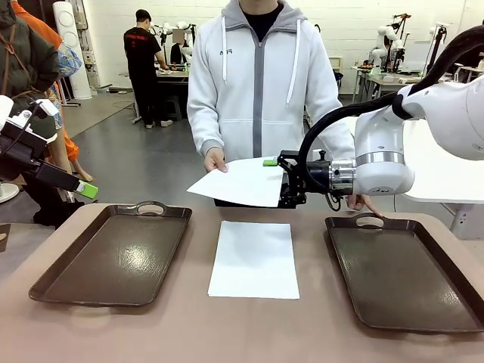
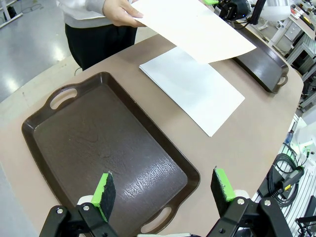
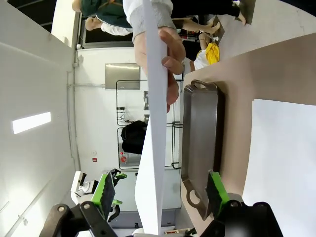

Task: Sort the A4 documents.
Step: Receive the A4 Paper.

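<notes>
A: Right end effector (image 3: 161, 191): state, and position relative to the work item?

B: Jaws apart. The green pads (image 3: 107, 190) stand one on each side of the held A4 sheet (image 1: 238, 181); neither pad visibly touches it; no grip yet. The sheet is in the air above the far side of the table (image 1: 189, 325), held at its far end by the person's hand (image 1: 215, 160). Its long axis runs from that hand toward the end effector; the free end lies in the jaw gap, edge-on to the wrist camera.

A: Second A4 sheet (image 1: 253, 259)?

B: Flat on the table between the left tray (image 1: 113, 253) and the right tray (image 1: 404, 276), touching neither; long axis pointing across the table toward the person.

A: Left end effector (image 2: 163, 185)?

B: Open and holding nothing; hovering by the left tray; well apart from the held sheet. The right arm is the nearer one by far.

A: Requirement for the coming move?

B: Judgement only: close the jaws squarely on the free end. The sheet is thin and likely to flex; a pad meeting it off-plane may buckle it or push it aside.
</notes>
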Action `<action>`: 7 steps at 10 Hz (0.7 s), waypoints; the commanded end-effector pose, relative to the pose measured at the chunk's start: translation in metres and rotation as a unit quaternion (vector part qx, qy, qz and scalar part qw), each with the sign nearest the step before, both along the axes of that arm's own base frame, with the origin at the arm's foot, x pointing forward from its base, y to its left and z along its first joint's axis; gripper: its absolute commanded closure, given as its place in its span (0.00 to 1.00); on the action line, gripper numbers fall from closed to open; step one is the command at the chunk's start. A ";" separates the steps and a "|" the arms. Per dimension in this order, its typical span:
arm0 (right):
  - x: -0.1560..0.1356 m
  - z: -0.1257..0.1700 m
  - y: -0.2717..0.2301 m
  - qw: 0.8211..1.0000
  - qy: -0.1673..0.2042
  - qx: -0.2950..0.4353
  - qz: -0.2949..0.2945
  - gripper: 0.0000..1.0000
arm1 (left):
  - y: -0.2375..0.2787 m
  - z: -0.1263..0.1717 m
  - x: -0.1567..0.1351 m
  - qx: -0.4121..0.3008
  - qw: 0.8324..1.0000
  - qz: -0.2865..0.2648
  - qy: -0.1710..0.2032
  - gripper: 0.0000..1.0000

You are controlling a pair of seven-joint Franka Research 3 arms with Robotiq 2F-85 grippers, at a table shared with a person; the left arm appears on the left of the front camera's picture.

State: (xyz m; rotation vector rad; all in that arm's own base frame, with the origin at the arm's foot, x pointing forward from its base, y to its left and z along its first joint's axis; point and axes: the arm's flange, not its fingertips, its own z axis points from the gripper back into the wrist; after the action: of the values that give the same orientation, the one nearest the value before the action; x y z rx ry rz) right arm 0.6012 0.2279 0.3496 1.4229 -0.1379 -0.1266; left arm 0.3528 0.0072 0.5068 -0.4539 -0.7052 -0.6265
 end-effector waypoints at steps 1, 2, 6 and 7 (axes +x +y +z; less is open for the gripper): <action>0.006 -0.003 0.005 1.000 0.008 -0.006 -0.015 0.18 | 0.001 -0.002 0.002 -0.007 1.000 -0.005 -0.003 0.00; 0.006 -0.004 0.005 1.000 0.011 -0.006 -0.014 0.20 | 0.001 -0.002 0.002 -0.007 1.000 -0.005 -0.003 0.00; 0.005 -0.006 0.004 1.000 0.019 0.000 -0.017 0.56 | 0.001 -0.002 0.002 -0.007 1.000 -0.005 -0.003 0.00; 0.005 -0.007 0.004 1.000 0.021 0.001 -0.016 0.72 | 0.001 -0.002 0.002 -0.007 1.000 -0.005 -0.003 0.00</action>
State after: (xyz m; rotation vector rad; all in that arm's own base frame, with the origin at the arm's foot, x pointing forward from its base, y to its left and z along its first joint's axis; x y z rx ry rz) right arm 0.6024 0.2260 0.3462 1.4100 -0.1334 -0.1544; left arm 0.3528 0.0072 0.5068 -0.4540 -0.7052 -0.6265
